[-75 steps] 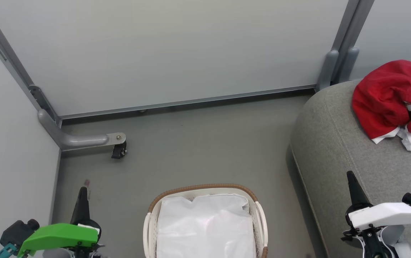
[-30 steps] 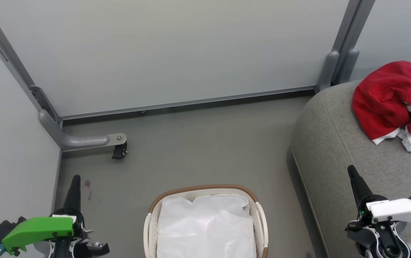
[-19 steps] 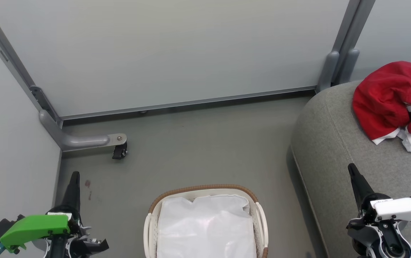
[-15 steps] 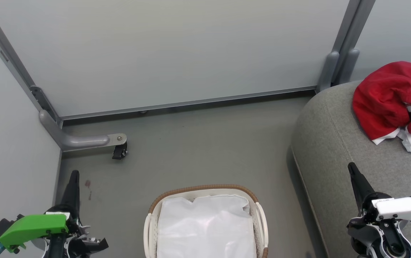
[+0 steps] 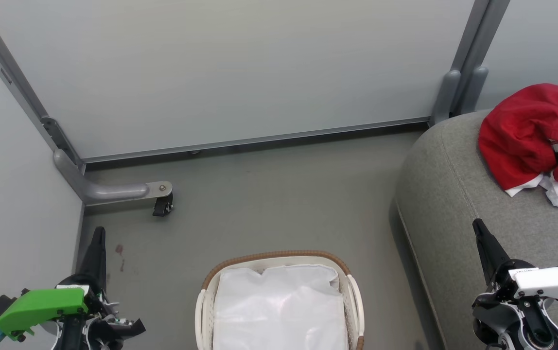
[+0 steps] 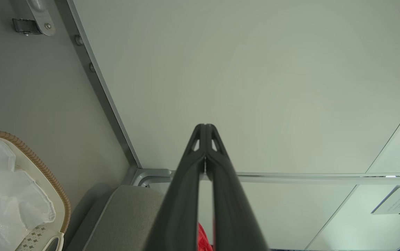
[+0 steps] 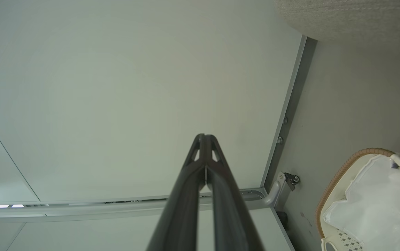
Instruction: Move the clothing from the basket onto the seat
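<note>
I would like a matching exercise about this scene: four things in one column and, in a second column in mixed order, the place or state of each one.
Column A
1. red garment
2. laundry basket
3. left gripper
4. black caster wheel

Column B
a. shut, at the lower left of the head view
b. mounted under a grey bracket
c. lying on the grey sofa
d. on the floor, with a white liner inside

Pairs: 1-c, 2-d, 3-a, 4-b
</note>
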`<state>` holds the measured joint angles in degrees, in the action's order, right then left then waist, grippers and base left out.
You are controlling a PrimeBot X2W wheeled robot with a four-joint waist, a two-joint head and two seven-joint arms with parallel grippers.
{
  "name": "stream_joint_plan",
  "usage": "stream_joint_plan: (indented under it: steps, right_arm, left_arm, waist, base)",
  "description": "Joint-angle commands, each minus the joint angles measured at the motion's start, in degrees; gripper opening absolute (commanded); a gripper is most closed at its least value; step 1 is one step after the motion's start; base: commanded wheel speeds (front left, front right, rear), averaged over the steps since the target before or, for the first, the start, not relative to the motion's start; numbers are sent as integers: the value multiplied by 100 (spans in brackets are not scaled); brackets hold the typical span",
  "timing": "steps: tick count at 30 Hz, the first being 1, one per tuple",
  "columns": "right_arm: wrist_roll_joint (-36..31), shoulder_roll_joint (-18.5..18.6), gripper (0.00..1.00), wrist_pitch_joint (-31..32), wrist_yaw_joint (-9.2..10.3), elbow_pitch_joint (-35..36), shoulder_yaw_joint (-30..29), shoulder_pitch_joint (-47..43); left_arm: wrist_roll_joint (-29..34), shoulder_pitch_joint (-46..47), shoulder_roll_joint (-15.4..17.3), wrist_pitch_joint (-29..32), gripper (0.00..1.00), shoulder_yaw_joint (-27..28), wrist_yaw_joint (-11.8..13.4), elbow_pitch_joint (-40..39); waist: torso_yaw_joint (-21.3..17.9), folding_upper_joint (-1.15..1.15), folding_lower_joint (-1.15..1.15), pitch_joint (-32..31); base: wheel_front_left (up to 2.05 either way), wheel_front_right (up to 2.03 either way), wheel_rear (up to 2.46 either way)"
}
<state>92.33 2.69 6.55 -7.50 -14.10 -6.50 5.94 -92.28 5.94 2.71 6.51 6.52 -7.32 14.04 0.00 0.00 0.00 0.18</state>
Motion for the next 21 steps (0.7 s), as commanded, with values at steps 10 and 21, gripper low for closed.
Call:
stream_joint_plan:
  steps: [10, 21]
  right_arm:
    - [17, 36, 0, 17, 2, 19, -13, 50]
    - [18, 36, 0, 17, 2, 18, -13, 50]
  left_arm:
    - [-25, 58, 31, 25, 0, 15, -31, -5]
    - [-24, 58, 31, 25, 0, 15, -31, -5]
  waist:
    - [0, 0, 0, 0]
    - [0, 0, 0, 0]
  base:
    - [0, 0, 0]
    - [0, 0, 0]
